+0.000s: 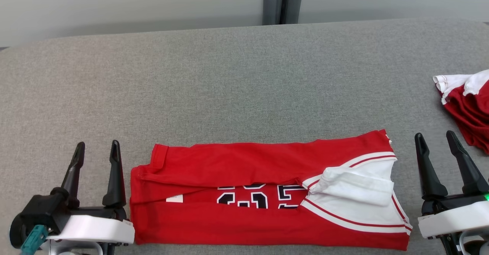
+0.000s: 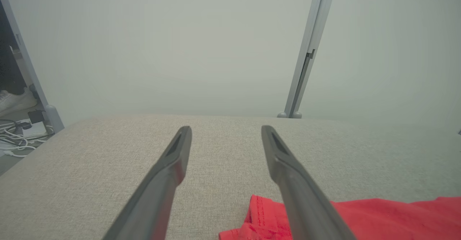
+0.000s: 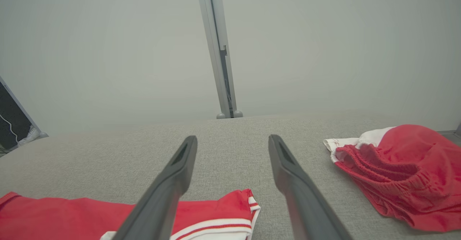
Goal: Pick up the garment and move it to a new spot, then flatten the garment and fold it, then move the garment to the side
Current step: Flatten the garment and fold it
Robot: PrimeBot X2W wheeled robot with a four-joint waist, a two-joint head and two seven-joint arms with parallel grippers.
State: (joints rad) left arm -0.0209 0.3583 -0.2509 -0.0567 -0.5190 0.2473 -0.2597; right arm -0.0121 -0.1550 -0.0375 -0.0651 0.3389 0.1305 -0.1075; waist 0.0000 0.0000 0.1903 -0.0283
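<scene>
1. Plainly, the garment (image 1: pixel 248 205) lies on the grey bench (image 1: pixel 229 75) near its front edge, between the two claws.
2. It is a red jersey folded lengthwise into a long, fairly flat band, with the upper flap laid down over the middle.
3. Its end toward the robot's right is white with thin red stripes, and a loose white fold there bulges up a little.
4. A small white tag shows close to the other end.
5. Black numerals edged in white peek out under the flap. The fold covers their upper part, so they cannot be read.
6. The left claw (image 1: pixel 97 144) stands just beside the garment's left end, fingers spread apart and holding nothing.
7. The right claw (image 1: pixel 434 134) stands just beside the white end, likewise spread and empty, its fingers over bare bench.
8. The bottom edge of the head view cuts off both claw bodies.
9. A crumpled heap of red and white cloth (image 1: pixel 468 109) lies farther to the robot's right, apart from the garment. The head view's edge cuts it off, and the right wrist view shows its gathered waistband.
10. A grey post (image 1: pixel 282 0) rises behind the bench's far edge against a pale wall.
11. In the left wrist view, cables (image 2: pixel 14 139) and a pale shoe (image 2: pixel 14 101) lie on the floor past the bench's corner.
</scene>
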